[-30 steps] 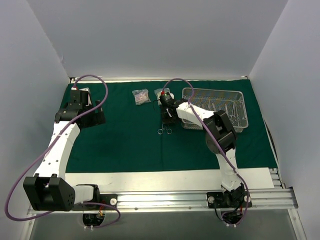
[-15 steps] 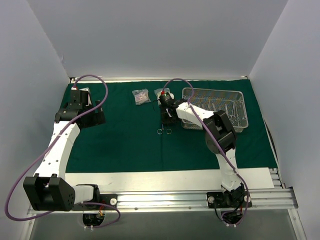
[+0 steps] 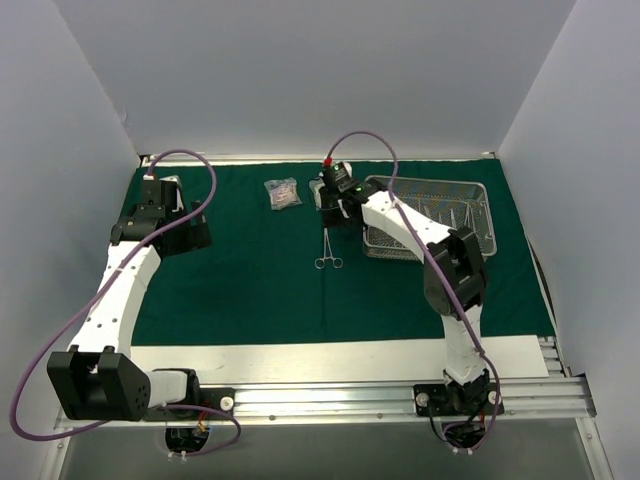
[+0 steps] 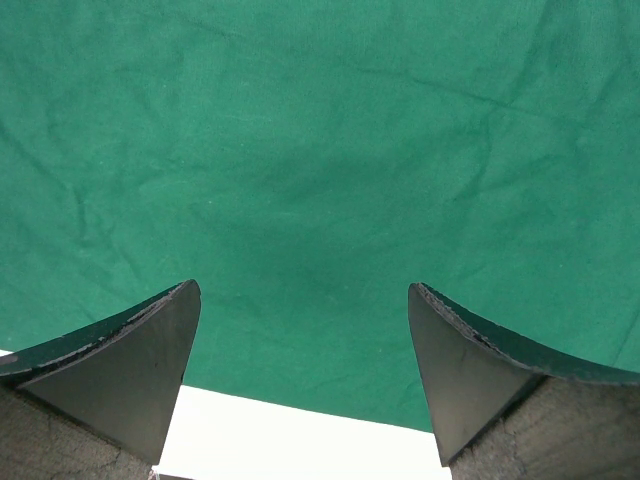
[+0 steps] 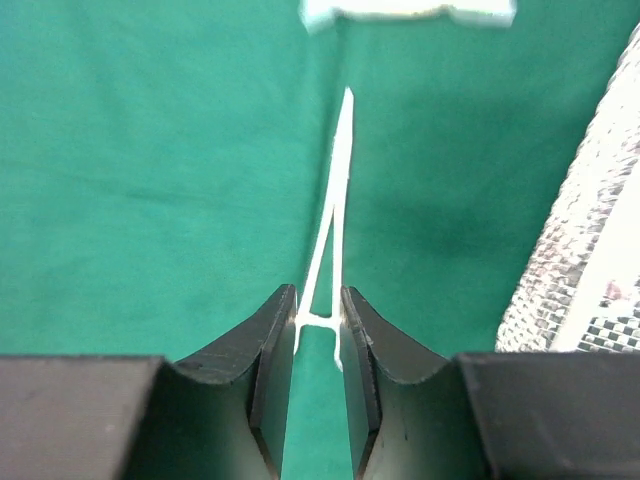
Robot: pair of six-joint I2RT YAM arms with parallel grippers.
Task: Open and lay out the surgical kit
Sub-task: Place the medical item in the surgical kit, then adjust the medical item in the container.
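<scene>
Jaws of left gripper [image 4: 302, 288] are held wide apart over green cloth [image 4: 320, 150]; those of right gripper [image 5: 318, 292] are parted narrowly. Scissor-handled instrument [image 3: 329, 250] is laid at 9 o'clock of wire-mesh tray [image 3: 430, 183].

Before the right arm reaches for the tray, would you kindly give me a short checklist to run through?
1. Laid instrument flat on cloth: ok.
2. Right gripper jaws parted: ok.
3. Right gripper clear of instrument: cannot tell.
4. Left gripper open over bare cloth: ok.
5. Tray emptied: not ok, other instruments inside.
6. Packet laid out: ok.
</scene>
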